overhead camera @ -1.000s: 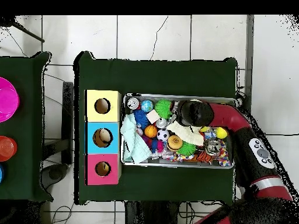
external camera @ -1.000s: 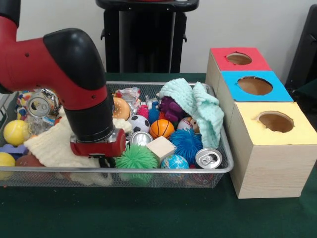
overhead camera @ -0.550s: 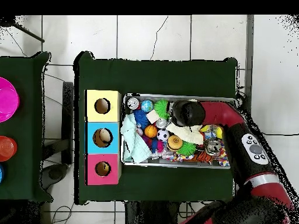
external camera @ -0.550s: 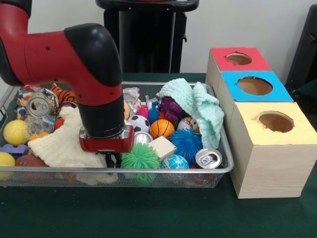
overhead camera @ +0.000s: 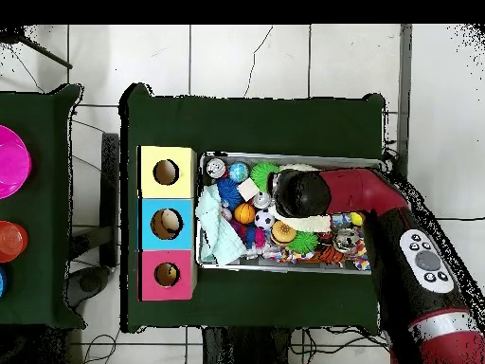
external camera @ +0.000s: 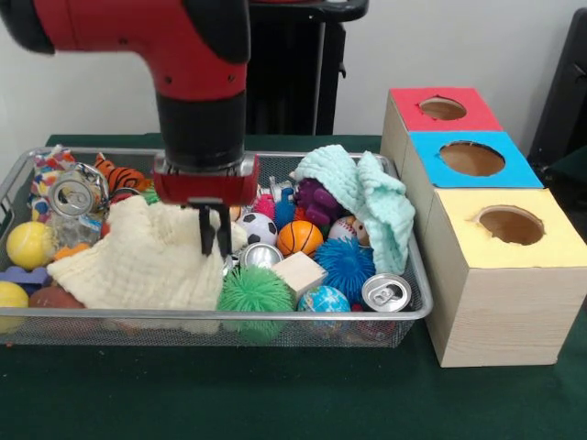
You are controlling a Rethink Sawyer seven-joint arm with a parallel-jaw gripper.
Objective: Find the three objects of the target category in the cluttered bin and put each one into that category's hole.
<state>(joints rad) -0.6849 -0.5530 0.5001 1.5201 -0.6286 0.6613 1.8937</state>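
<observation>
Now the tool [external camera: 214, 240], fingers pressed close together and empty, hangs above the cream cloth [external camera: 147, 261] in the bin [external camera: 404, 312]. Likely light and floppy, the cloth is best pinched at a raised fold.

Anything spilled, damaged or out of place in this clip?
Nothing has spilled from the basket. One oddity: a mint cloth is draped over the toys and the basket's rim, and a cream cloth covers others, hiding possible targets.

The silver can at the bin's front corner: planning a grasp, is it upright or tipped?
Upright: the can shows its pull-tab top facing up.
</observation>
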